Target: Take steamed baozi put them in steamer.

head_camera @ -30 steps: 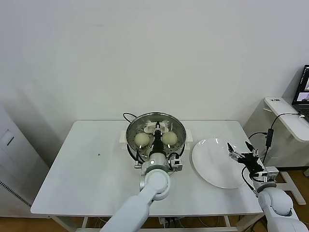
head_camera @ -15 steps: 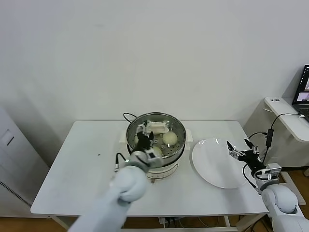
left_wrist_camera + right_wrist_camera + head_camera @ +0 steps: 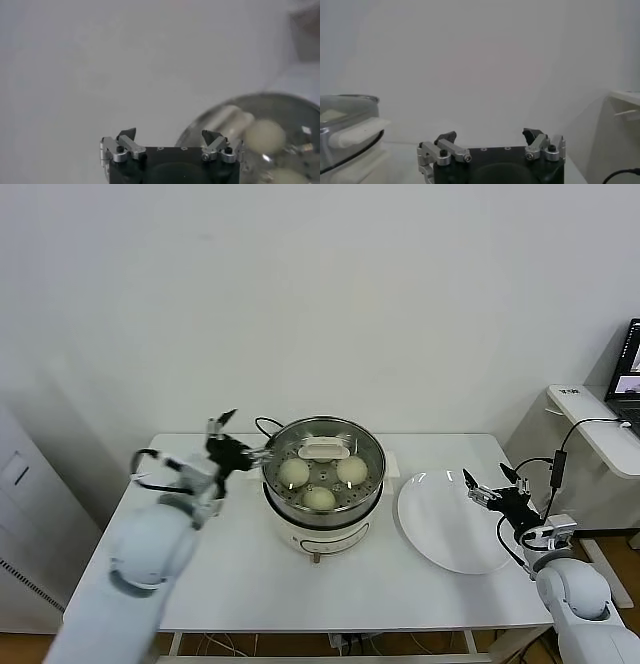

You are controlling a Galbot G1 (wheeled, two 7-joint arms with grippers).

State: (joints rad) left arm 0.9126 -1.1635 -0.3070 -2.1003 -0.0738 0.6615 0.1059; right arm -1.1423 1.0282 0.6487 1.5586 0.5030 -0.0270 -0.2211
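Note:
The steamer [image 3: 322, 446] stands mid-table, a shiny steel basket on a white pot base. Three cream-white baozi lie in it: one at the left [image 3: 293, 472], one at the right [image 3: 350, 470], one at the front [image 3: 319, 498]. A fourth baozi is partly visible under the white lid handle, at the back. My left gripper [image 3: 235, 439] is open and empty, just left of the steamer's rim, above the table. In the left wrist view its gripper [image 3: 169, 135] is open, with the steamer [image 3: 300, 107] and baozi [image 3: 264, 135] beyond. My right gripper [image 3: 491, 482] is open and empty above the plate's right edge; it is also in the right wrist view [image 3: 491, 135].
A flat white plate [image 3: 440, 524] lies right of the steamer, empty. A white handle [image 3: 325, 449] sits on the steamer's clear lid. A black cord [image 3: 266, 424] runs behind the steamer. A side desk with a laptop [image 3: 630, 364] stands at the far right.
My left arm has drawn back from the steamer and swung to the left of it, open and empty. A third baozi now shows at the front of the basket. The right gripper barely moved.

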